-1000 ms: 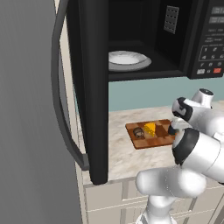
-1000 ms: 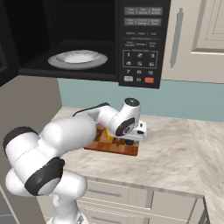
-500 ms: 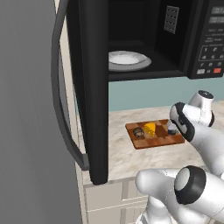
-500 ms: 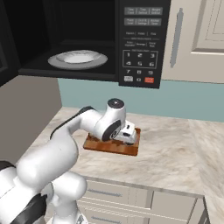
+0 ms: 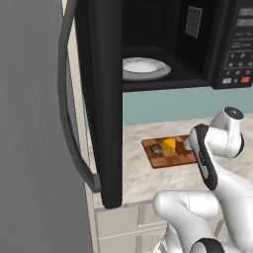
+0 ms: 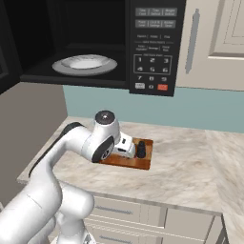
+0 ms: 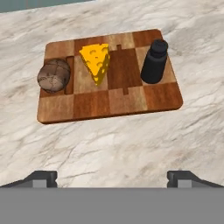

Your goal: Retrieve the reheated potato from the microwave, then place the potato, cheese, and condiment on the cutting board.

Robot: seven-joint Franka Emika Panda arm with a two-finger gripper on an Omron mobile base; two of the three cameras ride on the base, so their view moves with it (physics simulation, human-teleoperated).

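I'd kept the jaws wide and empty; potato, cheese and condiment sat on the cutting board, so looked done.

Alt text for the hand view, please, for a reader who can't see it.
A checkered wooden cutting board on a marble counter carries a grey-brown potato, a yellow holed cheese wedge and a black condiment bottle. The open claw is empty.

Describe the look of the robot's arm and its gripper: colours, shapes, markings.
The arm is glossy white, built of rounded tubular links with dark grey bands and round dark caps at the joints. The gripper ends in two small dark grey, blocky finger tips. No cables or markings show.
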